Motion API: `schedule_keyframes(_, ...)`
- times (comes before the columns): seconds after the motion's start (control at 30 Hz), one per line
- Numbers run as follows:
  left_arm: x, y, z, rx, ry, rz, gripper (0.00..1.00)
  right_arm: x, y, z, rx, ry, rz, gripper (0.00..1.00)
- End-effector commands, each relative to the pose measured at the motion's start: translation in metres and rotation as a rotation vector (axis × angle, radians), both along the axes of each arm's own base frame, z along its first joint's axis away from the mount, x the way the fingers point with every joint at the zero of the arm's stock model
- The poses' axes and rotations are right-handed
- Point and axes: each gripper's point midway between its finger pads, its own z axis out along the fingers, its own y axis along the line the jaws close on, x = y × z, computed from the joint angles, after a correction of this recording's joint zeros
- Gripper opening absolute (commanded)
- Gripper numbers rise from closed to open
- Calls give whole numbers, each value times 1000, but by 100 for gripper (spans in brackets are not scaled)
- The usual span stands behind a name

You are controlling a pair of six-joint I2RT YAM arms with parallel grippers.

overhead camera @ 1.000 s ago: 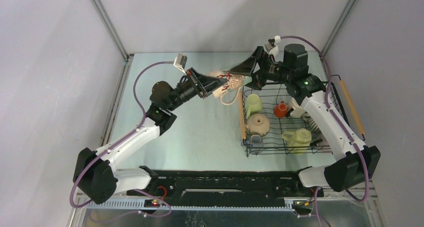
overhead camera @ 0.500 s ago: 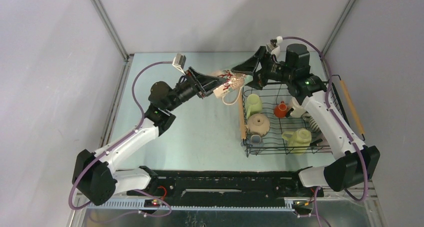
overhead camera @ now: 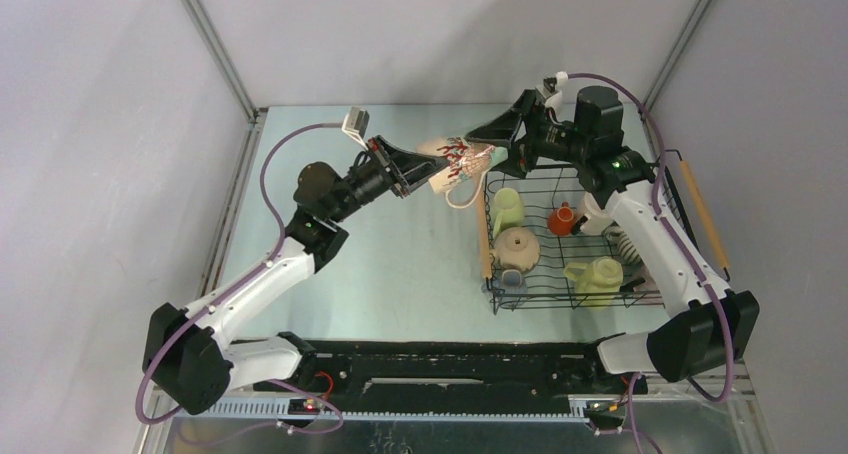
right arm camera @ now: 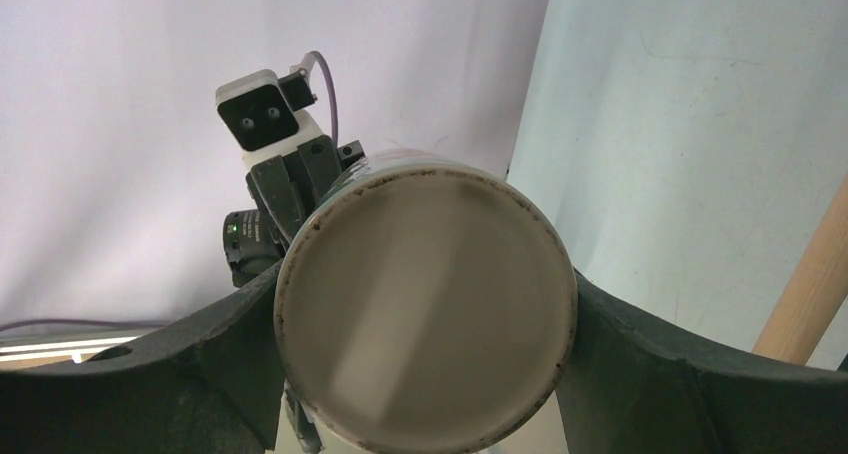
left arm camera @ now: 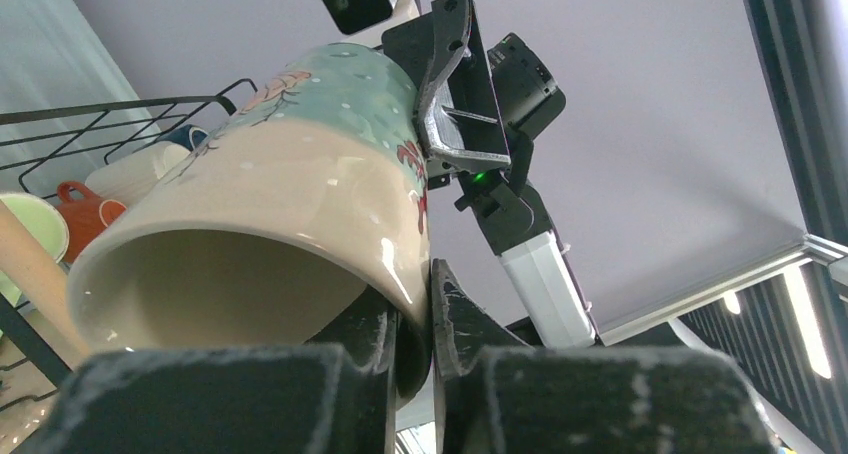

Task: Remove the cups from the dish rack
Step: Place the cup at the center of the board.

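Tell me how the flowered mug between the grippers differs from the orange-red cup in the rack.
The flowered mug is cream with a teal band and red flowers; the orange-red cup is plain. The mug hangs sideways in the air, its rim pinched in the left gripper; the cup sits inside the dish rack. The mug looks bigger. Both have handles.

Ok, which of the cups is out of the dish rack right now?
The cream-and-teal floral mug, held in the air beside the dish rack: the left gripper pinches its rim, the right gripper clasps its base. The other cups sit inside the rack.
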Motion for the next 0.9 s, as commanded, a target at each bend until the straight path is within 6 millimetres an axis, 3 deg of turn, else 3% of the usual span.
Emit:
schedule_keyframes(0.0,-14,5,36,-49,-116,-27,0,5,-1,17,13,-96,-12,17)
schedule_keyframes(0.07,-13,5,35,-45,-112,-25,0,5,-1,14,-2,-100,-18,27)
schedule_keyframes(0.2,-9,6,33,-33,-92,-2,0,6,-4,9,-38,-118,-41,75)
schedule_keyframes(0.3,-5,9,36,-55,-69,8,0,8,-5,6,-56,-122,-54,91)
schedule_keyframes(0.57,-1,17,55,-176,-25,10,0,8,-8,-1,-88,-114,-67,99)
schedule_keyframes(0.87,-1,25,61,-227,-9,19,0,7,-15,-3,-93,-126,-87,100)
